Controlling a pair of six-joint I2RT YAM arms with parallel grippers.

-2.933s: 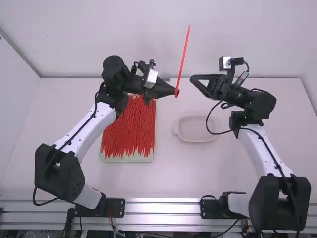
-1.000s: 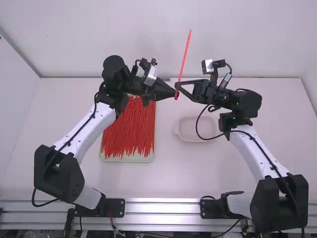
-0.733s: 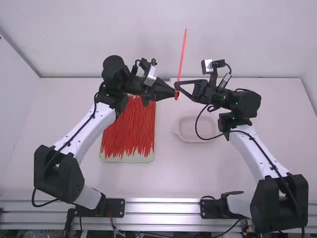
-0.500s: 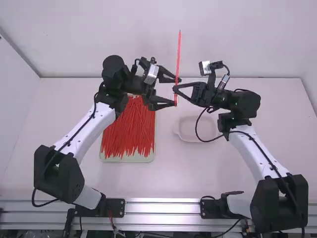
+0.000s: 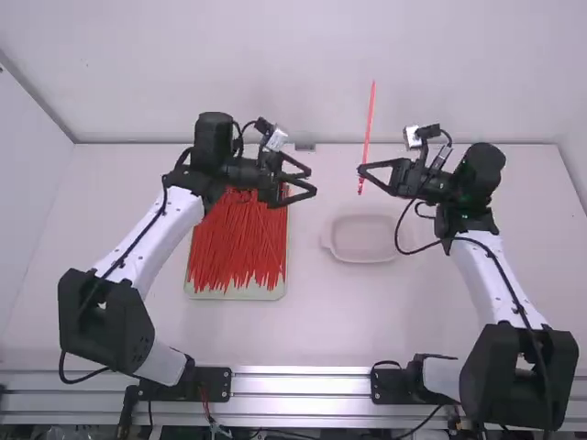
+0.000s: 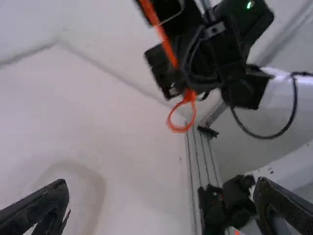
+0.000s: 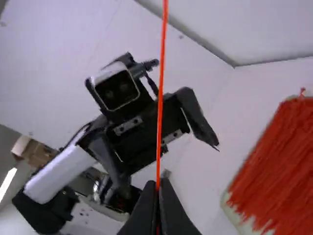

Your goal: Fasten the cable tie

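- High view: the right gripper (image 5: 361,177) has its fingers pinched together on the lower end of a red cable tie (image 5: 368,128). The tie stands nearly upright above them, raised off the counter (image 5: 440,302) near a white dish (image 5: 365,240).
- Right wrist view: the strap runs straight out from between the two closed fingers (image 7: 145,210).
- Left wrist view: a small closed loop (image 6: 181,115) of the tie sits right at the right gripper's fingers, on the side opposite the long strap.
- The left gripper (image 5: 310,181) is apart from the tie, its fingers spread and empty, over the far end of a tray (image 5: 280,290) heaped with red ties (image 5: 240,240).
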